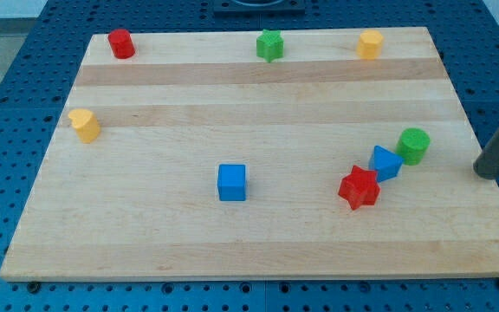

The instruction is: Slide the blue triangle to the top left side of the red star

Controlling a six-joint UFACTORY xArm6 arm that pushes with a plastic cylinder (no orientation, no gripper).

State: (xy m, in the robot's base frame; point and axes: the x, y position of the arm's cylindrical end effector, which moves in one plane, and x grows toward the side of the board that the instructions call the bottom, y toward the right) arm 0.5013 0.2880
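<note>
Camera view, lower right of frame. Red star-shaped block [359,187] sits on the pale wooden surface [145,234]; blue triangular block [385,162] touches its upper-right side, with a green round block [413,146] just beside the triangle, further upper right. My tip [487,172], the dark rod's end, is at the right edge, well apart from all three. No jaws on this rig; nothing is held. Judgement: triangle must travel leftward round the star's top, so tip needs to approach from the triangle's right.

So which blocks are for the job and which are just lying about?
For the job: blue triangle, red star, my tip at the view's right of them.
Lying about: green cylinder, blue cube, yellow block, red cylinder, green star, yellow cylinder.
</note>
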